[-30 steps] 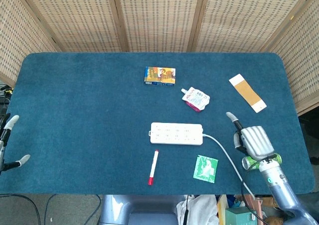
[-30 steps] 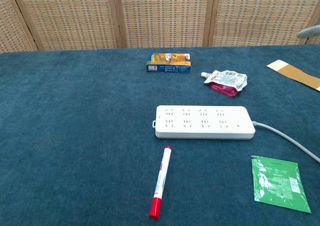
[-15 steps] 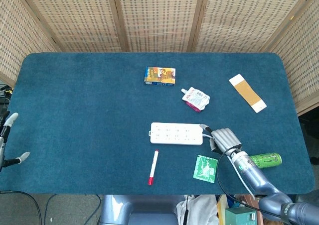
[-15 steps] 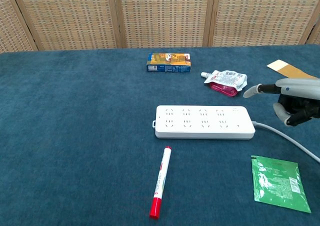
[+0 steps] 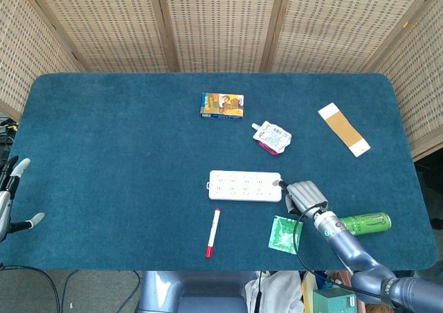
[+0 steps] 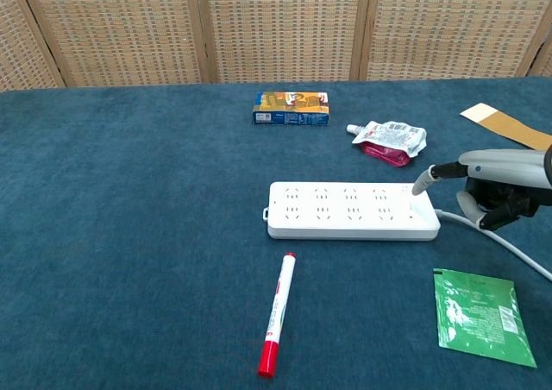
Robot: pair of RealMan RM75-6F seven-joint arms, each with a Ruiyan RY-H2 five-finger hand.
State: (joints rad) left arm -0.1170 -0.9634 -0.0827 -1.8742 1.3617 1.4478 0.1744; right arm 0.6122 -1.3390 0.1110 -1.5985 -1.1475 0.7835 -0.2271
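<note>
A: Our right hand [image 5: 302, 194] has come in from the can [image 5: 365, 223] at the table's [image 5: 104, 133] right edge and now sits at the cord end of the strip [image 5: 245, 186]. It holds nothing; one finger [image 6: 426, 180] points out straight and the rest curl under.

B: From the chest view that fingertip is over the strip's right end, touching it or just above. We cannot tell which.

A: Half a second back it was a little short of that end, so we have closed the gap. We judge the strip is what we are after, most likely a press near its cord end.

B: The strip is a flat white block with two rows of sockets, lying near the middle of the table. Its cord [image 6: 498, 242] runs off to the right under our hand.

A: The green packet [image 5: 285, 233] lies just below the hand, the marker [image 5: 212, 232] further left, and the pouch [image 5: 272, 137] and box [image 5: 222, 105] beyond the strip. A tan card [image 5: 343, 129] sits far right.

B: Our left hand [image 5: 8, 201] hangs off the left edge, fingers apart, holding nothing.
</note>
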